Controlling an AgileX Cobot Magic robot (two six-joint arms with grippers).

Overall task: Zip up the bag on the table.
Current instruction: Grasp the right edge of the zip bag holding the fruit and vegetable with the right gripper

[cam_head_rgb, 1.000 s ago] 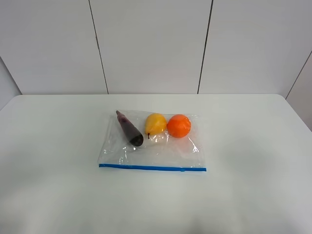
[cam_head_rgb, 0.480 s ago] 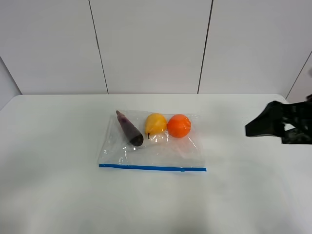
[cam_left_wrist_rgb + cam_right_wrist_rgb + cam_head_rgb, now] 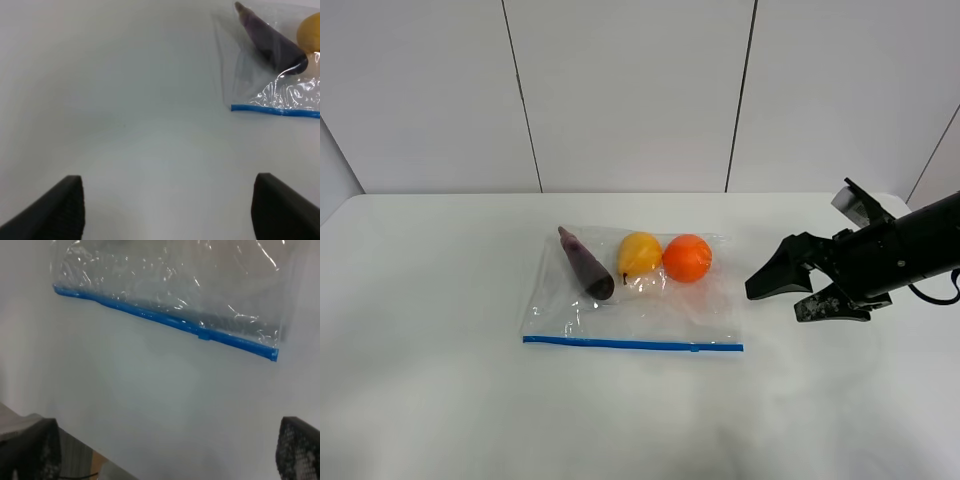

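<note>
The clear bag [image 3: 630, 300] lies flat mid-table [image 3: 440, 380], its blue zipper strip [image 3: 632, 344] along the near edge. An orange [image 3: 687, 257], a yellow pear [image 3: 640, 254] and a dark purple vegetable [image 3: 586, 263] show through it. My right gripper [image 3: 775, 303] is open and empty, just right of the bag's right edge. In the right wrist view the strip [image 3: 165, 320] and its small slider [image 3: 203, 335] lie ahead of the gripper [image 3: 165, 455]. My left gripper [image 3: 167, 210] is open and empty; it is out of the exterior view.
White panelled wall [image 3: 630, 90] stands behind the table. The table's near edge shows in the right wrist view [image 3: 75, 440], at the lower left. Bare tabletop lies left of the bag [image 3: 100, 100].
My right arm has come in from the right edge and moved left and lower, toward the bag's right side, jaws open. The bag has not moved.
</note>
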